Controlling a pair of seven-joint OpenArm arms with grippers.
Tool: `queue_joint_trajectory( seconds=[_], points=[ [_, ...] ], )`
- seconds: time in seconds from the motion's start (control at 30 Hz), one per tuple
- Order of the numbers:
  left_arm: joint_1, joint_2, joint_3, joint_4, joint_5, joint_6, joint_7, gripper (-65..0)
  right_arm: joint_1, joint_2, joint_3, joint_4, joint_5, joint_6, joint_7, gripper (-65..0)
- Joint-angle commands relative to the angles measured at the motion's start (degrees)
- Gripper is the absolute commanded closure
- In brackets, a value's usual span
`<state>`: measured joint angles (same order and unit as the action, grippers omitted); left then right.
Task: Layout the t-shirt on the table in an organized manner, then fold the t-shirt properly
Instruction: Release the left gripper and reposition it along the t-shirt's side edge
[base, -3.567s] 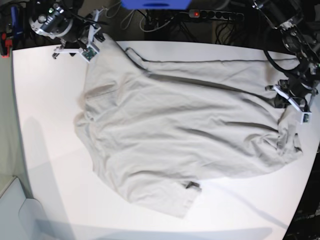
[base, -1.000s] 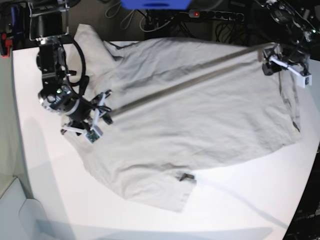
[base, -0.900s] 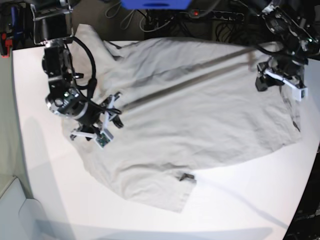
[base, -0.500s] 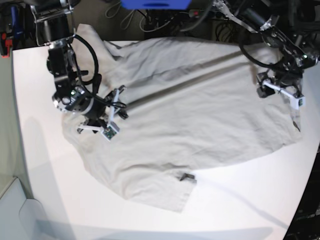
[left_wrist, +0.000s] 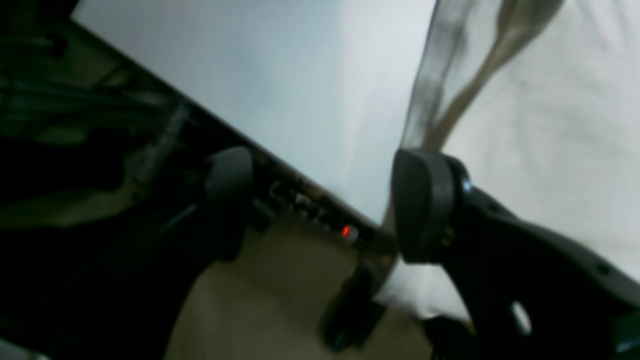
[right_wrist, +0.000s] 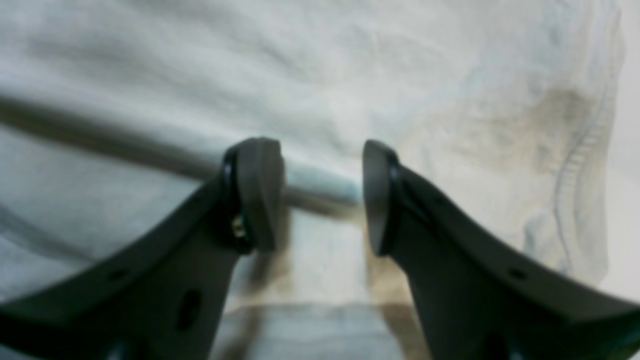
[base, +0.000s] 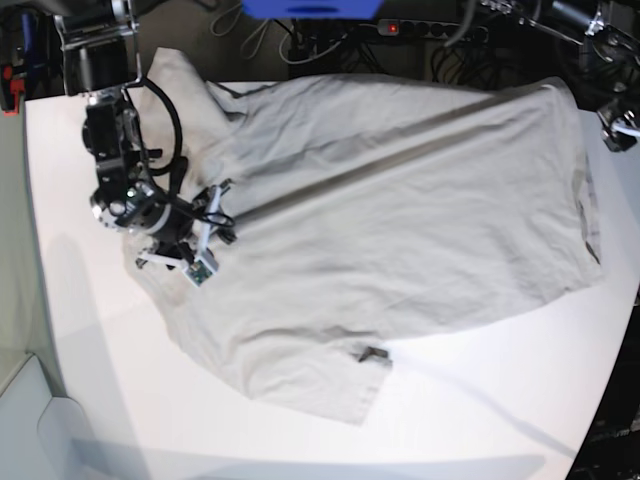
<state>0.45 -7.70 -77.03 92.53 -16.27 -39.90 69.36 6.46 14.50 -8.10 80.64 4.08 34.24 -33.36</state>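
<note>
The light grey-beige t-shirt lies spread over most of the white table, with one long crease running from its left side to its far right corner. My right gripper hovers low over the shirt's left part. In the right wrist view its fingers stand apart, open, above a raised fold of the t-shirt. My left gripper sits at the base view's right edge, off the shirt. In the left wrist view the left gripper is open and empty beside the t-shirt, over the table edge.
Behind the table's far edge lie a power strip with a red light, cables and a blue object. One sleeve reaches the far left edge. A small dark tag shows at the shirt's near hem.
The left gripper has pulled away from the shirt's far right corner toward the upper right edge of the base view. The right gripper has moved from the table's far left corner down over the shirt's left part.
</note>
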Motion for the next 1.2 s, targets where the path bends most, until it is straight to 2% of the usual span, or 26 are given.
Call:
queue_joint_trajectory(
  seconds=[0.0,0.17,0.27,0.33,0.4,0.5,0.67,0.77,0.93,1.0,1.17],
  points=[
    [-0.2,-2.2,-0.2,3.2,-1.7,-0.1,0.0,-43.1,1.1,0.4,0.2,1.1,0.5,-0.2,1.2,-26.9],
    [-0.8,-2.5,-1.5,9.2,-7.7,-0.1,5.6,-43.1,1.1,0.4,0.3,1.1,0.5,-0.2,1.2,-26.9],
    [-4.5,1.1,1.3,9.9,-10.1,0.3,6.1,-43.1,1.1,0.4,0.5,1.1,0.6,-0.2,1.2,-26.9],
    [-6.6,4.1,4.5,9.3,-7.9,0.5,6.0,-43.1,1.1,0.4,0.3,1.1,0.6,-0.2,1.2,-26.9],
    [-9.5,7.0,8.6,9.2,-4.5,2.5,6.0,-43.1,0.9,0.4,0.2,1.1,0.6,-0.2,1.2,-26.9],
    [-12.6,11.3,14.8,9.1,0.0,3.7,5.3,-43.1,0.8,0.4,0.2,1.0,0.6,-0.2,1.2,-26.9],
    [-13.3,15.6,22.1,5.8,11.0,3.8,-5.9,-43.1,0.6,0.4,0.5,1.1,0.6,-0.2,0.8,-26.9],
    [-13.3,15.3,22.2,-2.2,14.6,3.7,-11.3,-43.1,0.4,0.4,0.5,1.1,0.5,-0.2,0.8,-26.9],
    [-12.2,10.2,22.1,-13.1,14.6,3.7,-17.9,-43.1,-0.3,0.7,0.5,1.0,0.5,-0.2,1.0,-26.9],
    [-11.9,8.6,21.9,-14.3,14.6,3.7,-19.2,-43.1,-0.3,0.8,0.5,0.8,0.5,-0.2,1.0,-26.9],
    [-12.3,4.1,15.3,-18.1,14.6,3.6,-19.6,-43.1,-0.3,0.8,0.5,0.7,0.5,-0.2,1.1,-26.9]
  ],
)
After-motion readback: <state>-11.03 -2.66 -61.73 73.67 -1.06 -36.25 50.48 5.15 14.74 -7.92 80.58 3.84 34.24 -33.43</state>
